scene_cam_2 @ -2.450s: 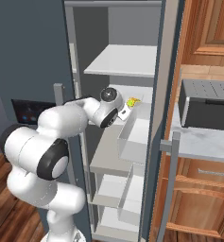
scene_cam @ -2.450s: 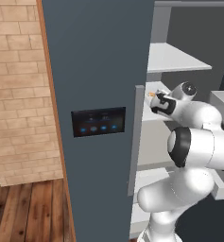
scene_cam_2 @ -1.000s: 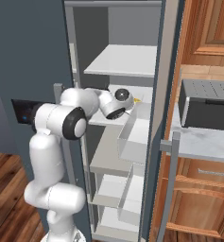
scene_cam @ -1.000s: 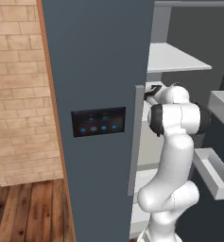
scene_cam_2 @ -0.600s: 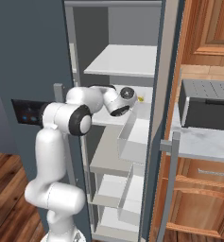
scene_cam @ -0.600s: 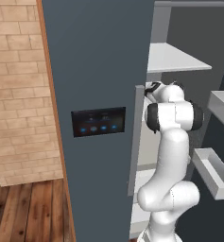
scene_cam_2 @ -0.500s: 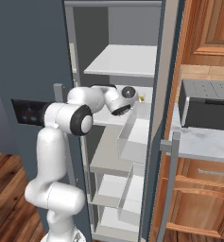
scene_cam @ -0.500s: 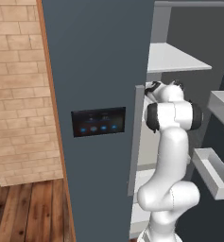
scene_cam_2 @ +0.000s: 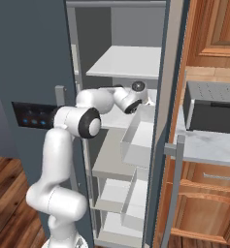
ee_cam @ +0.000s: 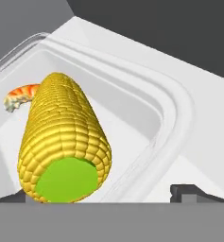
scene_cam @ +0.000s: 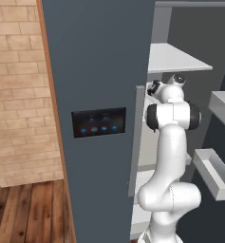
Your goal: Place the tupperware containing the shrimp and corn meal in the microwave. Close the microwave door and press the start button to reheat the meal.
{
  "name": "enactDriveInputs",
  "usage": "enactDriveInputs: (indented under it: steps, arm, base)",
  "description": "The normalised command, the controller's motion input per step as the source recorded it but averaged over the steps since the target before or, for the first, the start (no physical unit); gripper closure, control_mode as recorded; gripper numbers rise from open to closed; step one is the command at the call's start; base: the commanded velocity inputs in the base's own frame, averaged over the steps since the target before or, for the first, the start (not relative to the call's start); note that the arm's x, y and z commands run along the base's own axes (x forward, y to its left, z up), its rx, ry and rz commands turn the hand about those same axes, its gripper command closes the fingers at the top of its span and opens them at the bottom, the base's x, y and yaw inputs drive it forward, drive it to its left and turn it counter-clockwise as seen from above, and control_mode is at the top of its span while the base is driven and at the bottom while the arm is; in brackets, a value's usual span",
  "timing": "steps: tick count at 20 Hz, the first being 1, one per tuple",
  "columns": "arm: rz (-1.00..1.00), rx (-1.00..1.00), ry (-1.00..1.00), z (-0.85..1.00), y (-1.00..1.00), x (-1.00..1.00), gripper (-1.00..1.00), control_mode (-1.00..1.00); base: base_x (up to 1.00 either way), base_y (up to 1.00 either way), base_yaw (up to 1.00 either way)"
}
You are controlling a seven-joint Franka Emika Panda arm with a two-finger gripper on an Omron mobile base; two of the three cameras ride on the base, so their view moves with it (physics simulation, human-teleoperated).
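Note:
The hand view looks from close up into the tupperware, a clear tub with a raised rim on a white fridge shelf. In it lies a yellow corn chunk with its green cut end towards me, and an orange shrimp peeks out behind it. My gripper is open just above the tub's near side, and one dark fingertip stands at the lower right. In the right base view my hand reaches onto the fridge's middle shelf. The microwave and its door are out of view.
The fridge's dark door with a control panel stands to the left of my arm. Grey door bins hang to the right of the hand. A grey boxy appliance sits on the marble counter beside wooden cabinets.
The arm has straightened upward and the hand has pushed deeper onto the middle shelf. The food that showed beside the hand is now hidden from both base views. The jaws have stayed open.

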Motion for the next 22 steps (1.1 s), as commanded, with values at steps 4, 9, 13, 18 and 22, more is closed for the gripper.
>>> enactDriveInputs:
  steps: [4, 9, 13, 18, 22]
  arm:
    - [0.0, -0.07, 0.19, -0.72, 0.2, 0.27, 1.0, -1.0]
    - [0.0, -0.01, -0.1, -0.48, 0.09, 0.01, 1.0, -1.0]
    - [-0.04, 0.0, -0.15, -0.78, 0.06, -0.03, 1.0, -1.0]
    - [-0.07, 0.0, -0.16, -0.95, 0.22, -0.08, 1.0, -1.0]
    - [-0.07, 0.0, -0.09, -0.48, 0.09, -0.52, 1.0, -1.0]
  base:
    - [0.0, 0.0, 0.0]
    - [0.0, 0.0, 0.0]
    - [0.0, 0.0, 0.0]
    - [0.0, 0.0, 0.0]
    - [0.0, 0.0, 0.0]
